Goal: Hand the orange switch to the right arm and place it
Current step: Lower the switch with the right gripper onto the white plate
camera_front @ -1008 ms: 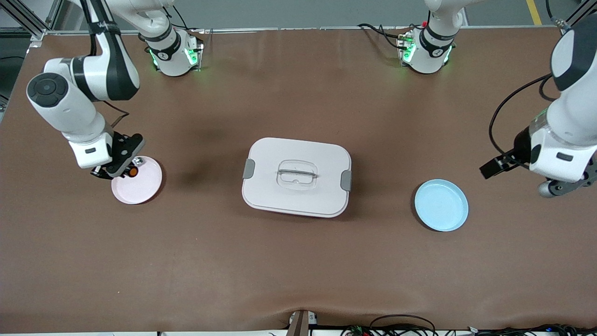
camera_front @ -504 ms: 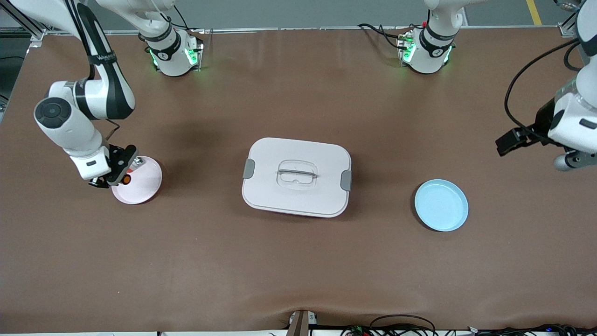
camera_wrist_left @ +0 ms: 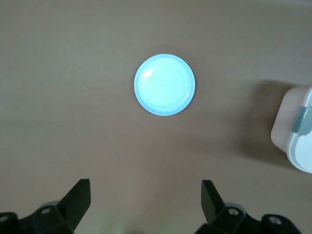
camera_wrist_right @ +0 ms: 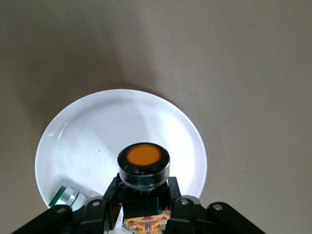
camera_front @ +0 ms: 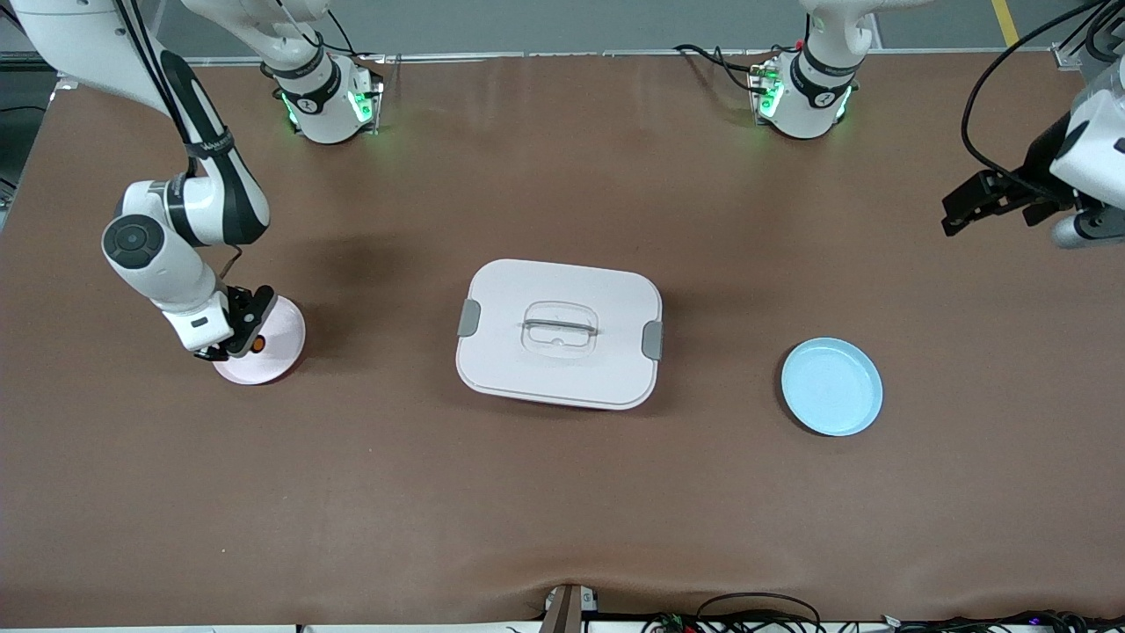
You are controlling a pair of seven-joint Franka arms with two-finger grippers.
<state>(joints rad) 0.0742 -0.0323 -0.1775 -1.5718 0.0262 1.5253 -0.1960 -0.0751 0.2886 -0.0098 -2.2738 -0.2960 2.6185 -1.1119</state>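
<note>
My right gripper (camera_front: 249, 341) is shut on the orange switch (camera_front: 257, 345), low over the pink plate (camera_front: 283, 338) at the right arm's end of the table. In the right wrist view the switch (camera_wrist_right: 143, 163) shows a round orange end in a black ring, clamped between the black fingers (camera_wrist_right: 108, 191) of the gripper (camera_wrist_right: 142, 192), right above the plate (camera_wrist_right: 97, 136). My left gripper (camera_front: 965, 207) hangs open and empty in the air over the left arm's end of the table. The left wrist view shows that gripper (camera_wrist_left: 145, 195) spread wide with only bare table between its fingers.
A white lidded box (camera_front: 559, 332) with grey latches sits mid-table. A light blue plate (camera_front: 831, 386), also seen from the left wrist (camera_wrist_left: 165, 84), lies toward the left arm's end. A small silvery part (camera_wrist_right: 63, 196) rests on the pink plate's edge, beside the right gripper.
My right gripper has come down closer to the pink plate with the switch still in it. The left arm has drawn back and away from the blue plate, staying open.
</note>
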